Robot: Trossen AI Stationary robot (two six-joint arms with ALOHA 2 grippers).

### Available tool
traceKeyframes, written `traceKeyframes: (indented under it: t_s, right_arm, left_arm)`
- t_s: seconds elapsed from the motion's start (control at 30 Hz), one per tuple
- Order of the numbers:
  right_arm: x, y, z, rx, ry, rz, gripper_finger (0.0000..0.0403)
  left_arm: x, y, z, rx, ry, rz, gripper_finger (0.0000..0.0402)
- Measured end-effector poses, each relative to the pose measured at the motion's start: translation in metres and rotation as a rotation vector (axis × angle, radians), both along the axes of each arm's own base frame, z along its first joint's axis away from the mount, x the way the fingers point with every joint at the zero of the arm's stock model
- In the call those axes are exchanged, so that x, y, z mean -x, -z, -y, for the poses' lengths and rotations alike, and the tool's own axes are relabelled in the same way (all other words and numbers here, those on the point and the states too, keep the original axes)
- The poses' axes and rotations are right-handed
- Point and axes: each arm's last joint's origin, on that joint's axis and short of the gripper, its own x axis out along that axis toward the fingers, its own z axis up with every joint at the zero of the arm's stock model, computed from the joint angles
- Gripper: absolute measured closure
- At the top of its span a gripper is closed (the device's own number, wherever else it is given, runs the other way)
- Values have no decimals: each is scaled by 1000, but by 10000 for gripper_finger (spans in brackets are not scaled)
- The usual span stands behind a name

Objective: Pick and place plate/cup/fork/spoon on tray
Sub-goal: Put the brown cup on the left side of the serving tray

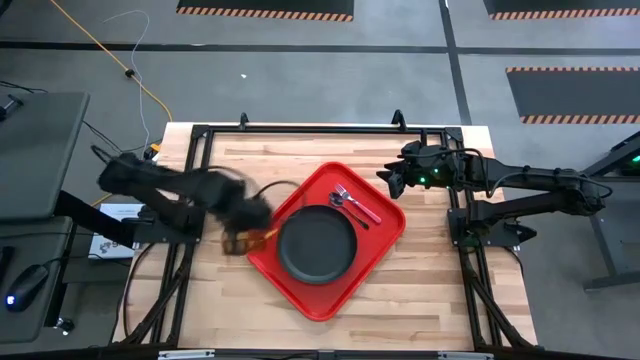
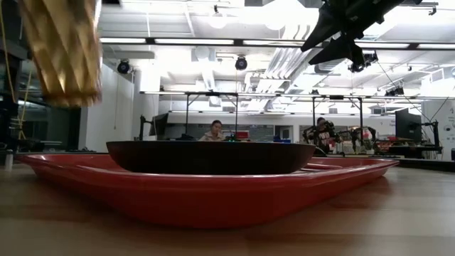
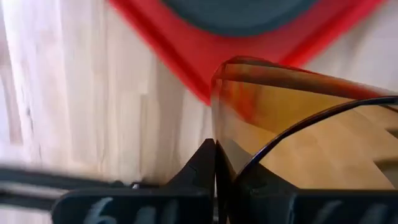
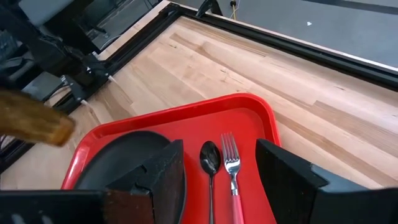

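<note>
Beside tray (image 1: pixel 385 232) edge: cup (image 1: pixel 243 240) clamped in left end effector (image 1: pixel 248 232), off table.

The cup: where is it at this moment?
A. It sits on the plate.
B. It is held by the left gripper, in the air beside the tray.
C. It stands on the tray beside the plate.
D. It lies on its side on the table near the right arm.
B: the left gripper grips the cup, which hangs above the wood beside the tray in the low view.
</note>
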Motion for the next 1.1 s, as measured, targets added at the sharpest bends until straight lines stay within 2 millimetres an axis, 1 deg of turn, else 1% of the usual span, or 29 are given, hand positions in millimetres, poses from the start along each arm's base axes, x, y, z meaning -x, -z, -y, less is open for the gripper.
traceKeyframes:
  t_s: [0.1, 0.2, 0.3, 0.4, 0.47, 0.53, 0.63, 0.87, 1.1]
  right_arm:
    - [0, 0, 0, 11, -7, -5, 210]
    - [0, 0, 0, 26, -16, -11, 210]
    - [0, 0, 0, 43, -28, -21, 210]
    - [1, 1, 0, 59, -40, -36, 210]
    - [1, 1, 0, 60, -43, -37, 210]
    - [1, 1, 0, 60, -44, -39, 210]
    - [1, 1, 0, 60, -46, -43, 210]
    - [1, 1, 0, 60, -47, -43, 210]
    - [1, 1, -1, 72, -67, -49, 210]
  left_arm:
    - [-25, 21, -18, 30, -40, -93, 399]
    - [-40, 36, -29, 60, -77, -151, 400]
    - [-53, 49, -34, 60, -98, -175, 400]
    - [-57, 56, -33, 57, -112, -175, 400]
    - [-62, 59, -31, 69, -142, -132, 400]
    - [-64, 62, -29, 80, -176, -107, 401]
    - [-61, 67, -26, 92, -223, -116, 401]
    - [-55, 69, -14, 91, -226, -138, 401]
    - [-55, 69, -13, 71, -249, -131, 395]
